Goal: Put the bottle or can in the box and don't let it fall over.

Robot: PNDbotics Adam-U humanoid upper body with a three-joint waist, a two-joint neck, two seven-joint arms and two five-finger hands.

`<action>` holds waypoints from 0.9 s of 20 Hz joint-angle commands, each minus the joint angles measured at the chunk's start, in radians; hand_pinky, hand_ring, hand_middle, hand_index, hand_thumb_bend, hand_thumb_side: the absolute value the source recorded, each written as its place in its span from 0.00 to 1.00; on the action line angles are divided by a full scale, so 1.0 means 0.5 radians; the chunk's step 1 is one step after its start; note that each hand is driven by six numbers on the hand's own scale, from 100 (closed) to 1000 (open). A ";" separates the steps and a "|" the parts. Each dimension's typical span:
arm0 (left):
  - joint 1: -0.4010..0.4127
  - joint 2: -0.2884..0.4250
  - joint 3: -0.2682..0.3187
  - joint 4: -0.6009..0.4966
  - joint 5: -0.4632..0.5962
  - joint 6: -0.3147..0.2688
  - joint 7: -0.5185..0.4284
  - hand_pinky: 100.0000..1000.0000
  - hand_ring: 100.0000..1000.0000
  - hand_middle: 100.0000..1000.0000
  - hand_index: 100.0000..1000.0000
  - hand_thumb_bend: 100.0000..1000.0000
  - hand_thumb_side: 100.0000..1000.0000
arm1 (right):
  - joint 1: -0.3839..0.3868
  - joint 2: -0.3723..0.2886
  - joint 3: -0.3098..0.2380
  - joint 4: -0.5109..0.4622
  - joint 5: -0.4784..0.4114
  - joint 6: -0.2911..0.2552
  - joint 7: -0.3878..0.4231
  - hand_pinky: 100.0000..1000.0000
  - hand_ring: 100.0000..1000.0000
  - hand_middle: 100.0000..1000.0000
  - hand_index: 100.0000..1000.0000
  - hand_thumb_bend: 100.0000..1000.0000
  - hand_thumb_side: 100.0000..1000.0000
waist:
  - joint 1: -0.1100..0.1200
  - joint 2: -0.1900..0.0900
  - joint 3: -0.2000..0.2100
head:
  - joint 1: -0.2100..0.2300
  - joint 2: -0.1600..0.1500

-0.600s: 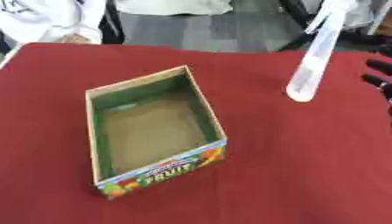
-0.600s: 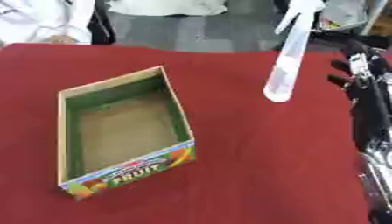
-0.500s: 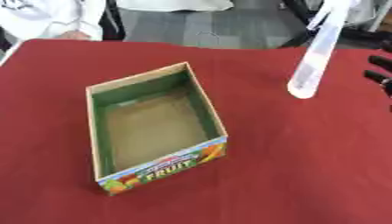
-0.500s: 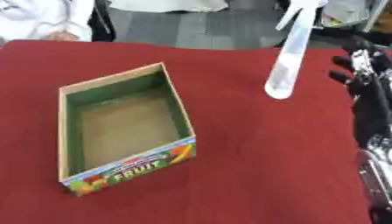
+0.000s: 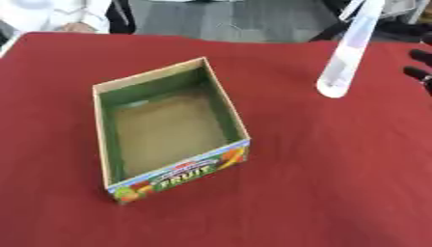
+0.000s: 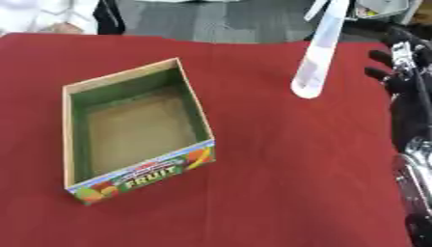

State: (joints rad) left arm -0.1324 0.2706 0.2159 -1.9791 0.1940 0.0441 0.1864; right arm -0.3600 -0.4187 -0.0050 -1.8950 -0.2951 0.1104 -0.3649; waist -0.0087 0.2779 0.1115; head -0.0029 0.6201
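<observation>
Table (image 5: 337,193): covered by a red cloth, matte and slightly napped; far edge seen at 12 o'clock, with grey floor beyond. Wide bare cloth is left at 3 to 6 o'clock and along the near edge.

Box (image 5: 168,140): open-topped cardboard, rectangular, set askew left of centre. Inner walls are green, the floor plain brown, rims raw tan. The near short wall carries a printed fruit label. Nothing is seen inside it.

Right hand (image 6: 403,72): black with silver parts, entering at the 3 o'clock edge; best seen in the right eye view, where the forearm runs down that edge toward 5 o'clock. Fingers are held straight and spread, released, grasping nothing. It is placed beside the bottle, with a gap of red cloth between them.

Bottle (image 5: 344,62): tall, slender, pale translucent plastic, a white spray-type head at the top. It is stood on the cloth at about 2 o'clock, appearing to lean with its top toward the far edge. Its base is well apart from the box, with bare cloth between the two.

Left hand: shown in neither view.

A person's white sleeve (image 5: 33,12) is seen at 11 o'clock beyond the table edge, touching none of the items.
</observation>
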 commanded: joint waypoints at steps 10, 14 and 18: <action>-0.008 0.037 0.015 -0.042 0.007 -0.001 -0.008 0.69 0.64 0.63 0.72 0.00 0.71 | -0.081 -0.205 -0.002 -0.056 0.029 0.066 0.040 0.78 0.82 0.83 0.83 0.00 0.54 | -0.002 -0.076 0.003 | -0.031 -0.153; 0.000 0.043 0.011 -0.042 0.014 -0.001 -0.011 0.69 0.64 0.63 0.72 0.00 0.71 | -0.154 -0.266 -0.003 -0.047 0.043 0.110 0.078 0.78 0.82 0.83 0.84 0.00 0.50 | 0.001 -0.105 0.009 | -0.030 -0.151; 0.006 0.053 0.010 -0.042 0.021 -0.002 -0.011 0.69 0.63 0.63 0.72 0.00 0.71 | -0.235 -0.358 0.010 -0.034 0.067 0.172 0.144 0.79 0.82 0.83 0.83 0.00 0.46 | 0.006 -0.128 0.016 | -0.027 -0.124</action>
State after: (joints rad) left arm -0.1278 0.2714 0.2157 -1.9791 0.2006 0.0441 0.1850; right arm -0.4609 -0.5534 0.0032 -1.8974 -0.2703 0.1872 -0.3019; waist -0.0084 0.2350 0.1180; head -0.0158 0.5599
